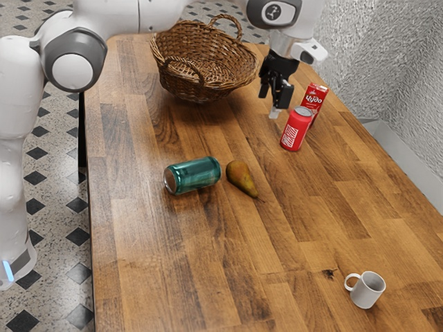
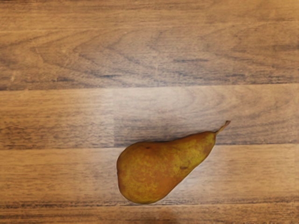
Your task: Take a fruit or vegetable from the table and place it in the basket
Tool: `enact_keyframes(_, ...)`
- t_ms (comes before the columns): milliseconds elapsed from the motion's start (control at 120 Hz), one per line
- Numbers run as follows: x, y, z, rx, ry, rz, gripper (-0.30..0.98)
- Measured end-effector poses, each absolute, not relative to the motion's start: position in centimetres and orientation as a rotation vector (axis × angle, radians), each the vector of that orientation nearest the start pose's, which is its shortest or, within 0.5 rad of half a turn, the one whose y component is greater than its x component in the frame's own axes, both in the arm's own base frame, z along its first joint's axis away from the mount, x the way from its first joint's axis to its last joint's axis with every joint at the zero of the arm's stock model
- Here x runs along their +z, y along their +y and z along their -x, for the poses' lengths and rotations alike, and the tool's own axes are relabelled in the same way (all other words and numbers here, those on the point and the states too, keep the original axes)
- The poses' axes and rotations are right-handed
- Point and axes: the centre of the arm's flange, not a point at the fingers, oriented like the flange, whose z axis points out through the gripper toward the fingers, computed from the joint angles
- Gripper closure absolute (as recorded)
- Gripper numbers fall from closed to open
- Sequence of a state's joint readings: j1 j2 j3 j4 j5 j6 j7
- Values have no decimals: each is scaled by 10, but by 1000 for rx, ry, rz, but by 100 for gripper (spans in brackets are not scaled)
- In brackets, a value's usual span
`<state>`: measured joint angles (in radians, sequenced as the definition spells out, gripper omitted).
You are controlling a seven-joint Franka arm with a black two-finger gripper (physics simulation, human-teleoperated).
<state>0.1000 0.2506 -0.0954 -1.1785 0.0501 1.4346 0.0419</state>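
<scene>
Exterior view shows us our gripper [image 1: 273, 102] with fingers apart, the pear [image 1: 241, 178] lying below it, and if we descend badly centred, one finger may press and roll the pear against the green can [image 1: 197, 175].

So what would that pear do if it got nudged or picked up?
The pear lies on its side, fat at one end and narrow at the other, so it would probably roll in a curve. Its plump, unwrinkled body suggests it would hold its shape; the thin stem might snap.
</scene>
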Motion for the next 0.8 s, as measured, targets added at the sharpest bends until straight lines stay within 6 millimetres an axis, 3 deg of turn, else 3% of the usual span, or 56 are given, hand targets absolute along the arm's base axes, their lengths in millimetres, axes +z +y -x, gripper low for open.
enact_keyframes(333,646,21,-615,0,48,3129,0)
enact_keyframes(375,647,28,-615,1,25,3133,0)
enact_keyframes(517,661,32,-608,-36,16,3142,0)
enact_keyframes(675,657,23,-610,-23,45,3149,0)
enact_keyframes(800,640,20,-619,18,53,3176,0)
